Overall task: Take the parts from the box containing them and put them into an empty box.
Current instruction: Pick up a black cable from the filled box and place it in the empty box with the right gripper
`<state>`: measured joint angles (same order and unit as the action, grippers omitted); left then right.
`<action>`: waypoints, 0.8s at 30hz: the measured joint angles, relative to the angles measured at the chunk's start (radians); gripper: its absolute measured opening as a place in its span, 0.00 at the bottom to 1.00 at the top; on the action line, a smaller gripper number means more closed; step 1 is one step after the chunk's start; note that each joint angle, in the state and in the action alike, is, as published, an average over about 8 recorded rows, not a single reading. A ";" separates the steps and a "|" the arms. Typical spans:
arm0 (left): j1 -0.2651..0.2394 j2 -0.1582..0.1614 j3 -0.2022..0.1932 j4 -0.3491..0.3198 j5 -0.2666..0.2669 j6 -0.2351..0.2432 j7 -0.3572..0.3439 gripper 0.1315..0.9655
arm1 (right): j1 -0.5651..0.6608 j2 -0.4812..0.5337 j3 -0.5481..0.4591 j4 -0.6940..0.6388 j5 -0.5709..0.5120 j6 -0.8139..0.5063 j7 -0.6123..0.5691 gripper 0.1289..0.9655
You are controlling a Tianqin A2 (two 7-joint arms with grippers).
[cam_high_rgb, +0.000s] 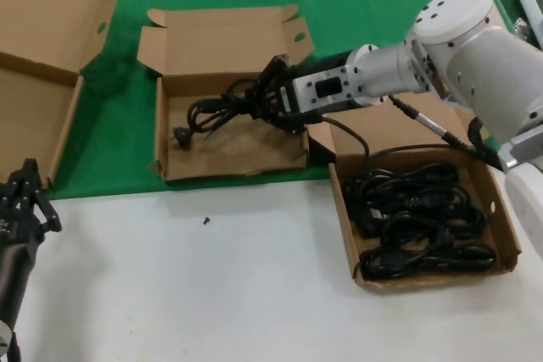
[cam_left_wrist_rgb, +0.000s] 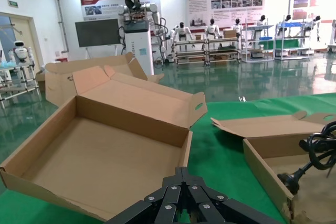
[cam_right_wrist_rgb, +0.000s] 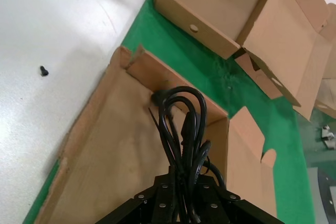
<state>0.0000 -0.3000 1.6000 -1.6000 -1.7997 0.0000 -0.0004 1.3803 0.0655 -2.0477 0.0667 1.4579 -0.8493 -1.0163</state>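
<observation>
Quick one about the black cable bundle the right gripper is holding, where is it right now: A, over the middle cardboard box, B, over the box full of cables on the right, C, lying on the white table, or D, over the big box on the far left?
A: the right gripper holds the cable bundle over the floor of the middle box, away from the cable-filled box.

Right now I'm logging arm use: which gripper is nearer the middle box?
The right. The right gripper is over the middle box, shut on a cable bundle above its floor. The left gripper is parked off to the box's left, over the white table.
</observation>
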 joint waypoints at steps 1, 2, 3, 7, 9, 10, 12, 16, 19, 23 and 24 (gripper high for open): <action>0.000 0.000 0.000 0.000 0.000 0.000 0.000 0.01 | 0.001 -0.002 0.004 -0.007 0.001 0.006 -0.007 0.08; 0.000 0.000 0.000 0.000 0.000 0.000 0.000 0.01 | 0.002 -0.004 0.008 -0.012 0.003 0.011 -0.014 0.08; 0.000 0.000 0.000 0.000 0.000 0.000 0.000 0.01 | 0.002 -0.006 0.012 -0.017 0.004 0.015 -0.020 0.09; 0.000 0.000 0.000 0.000 0.000 0.000 0.000 0.01 | 0.000 -0.012 0.027 -0.027 0.009 0.025 -0.041 0.11; 0.000 0.000 0.000 0.000 0.000 0.000 0.000 0.01 | -0.001 -0.013 0.033 -0.028 0.011 0.027 -0.050 0.13; 0.000 0.000 0.000 0.000 0.000 0.000 0.000 0.01 | -0.003 -0.014 0.036 -0.029 0.012 0.027 -0.054 0.13; 0.000 0.000 0.000 0.000 0.000 0.000 0.000 0.01 | -0.006 -0.015 0.041 -0.029 0.014 0.027 -0.061 0.16; 0.000 0.000 0.000 0.000 0.000 0.000 0.000 0.01 | -0.012 -0.015 0.052 -0.028 0.018 0.027 -0.075 0.23; 0.000 0.000 0.000 0.000 0.000 0.000 0.000 0.01 | -0.017 -0.014 0.062 -0.025 0.022 0.025 -0.085 0.26; 0.000 0.000 0.000 0.000 0.000 0.000 0.000 0.01 | -0.020 -0.011 0.076 -0.017 0.031 0.018 -0.091 0.29; 0.000 0.000 0.000 0.000 0.000 0.000 0.000 0.01 | -0.021 -0.010 0.080 -0.015 0.034 0.015 -0.092 0.31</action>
<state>0.0000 -0.3000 1.6000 -1.6000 -1.7997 0.0000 -0.0003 1.3591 0.0553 -1.9681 0.0520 1.4919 -0.8344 -1.1081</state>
